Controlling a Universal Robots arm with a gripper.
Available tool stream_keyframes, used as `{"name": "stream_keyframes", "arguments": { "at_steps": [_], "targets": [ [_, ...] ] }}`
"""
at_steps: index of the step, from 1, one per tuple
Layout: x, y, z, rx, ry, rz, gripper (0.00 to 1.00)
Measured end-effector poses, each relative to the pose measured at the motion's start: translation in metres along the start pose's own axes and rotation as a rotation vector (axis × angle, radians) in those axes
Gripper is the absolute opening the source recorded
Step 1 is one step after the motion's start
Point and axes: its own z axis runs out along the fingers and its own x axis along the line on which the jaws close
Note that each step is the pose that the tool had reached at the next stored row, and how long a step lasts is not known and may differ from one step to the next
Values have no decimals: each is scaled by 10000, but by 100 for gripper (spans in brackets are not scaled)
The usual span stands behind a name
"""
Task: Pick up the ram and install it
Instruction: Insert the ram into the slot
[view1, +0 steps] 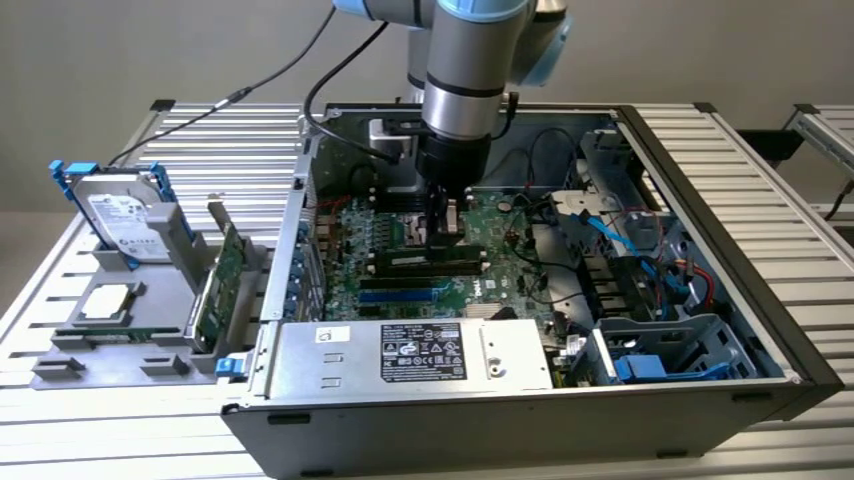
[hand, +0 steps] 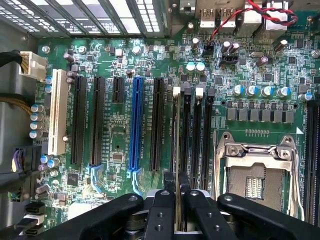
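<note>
Over the black memory slots (hand: 196, 135) of the motherboard (hand: 117, 135), the hand (hand: 177, 186) is clamped on the ram (hand: 176, 131). The ram stands edge-on along one slot, inside the open computer case (view1: 694, 180).

Inside the computer case (view1: 507, 432), the ram (hand: 176, 140) stands on edge along a slot of the motherboard (hand: 117, 132), between the jaws. The power supply (view1: 414, 352) lines the near wall. Outside the case, on the exterior view's left, stand the expansion card (view1: 222, 278), then the hard drive (view1: 120, 215).
</note>
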Motion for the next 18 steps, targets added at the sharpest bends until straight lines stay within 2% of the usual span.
{"name": "stream_keyframes", "arguments": {
  "at_steps": [3,18],
  "targets": [
    [3,3,-31,-43,1,-3,14],
    [7,-35,-54,-152,109,-4,14]
  ]
}}
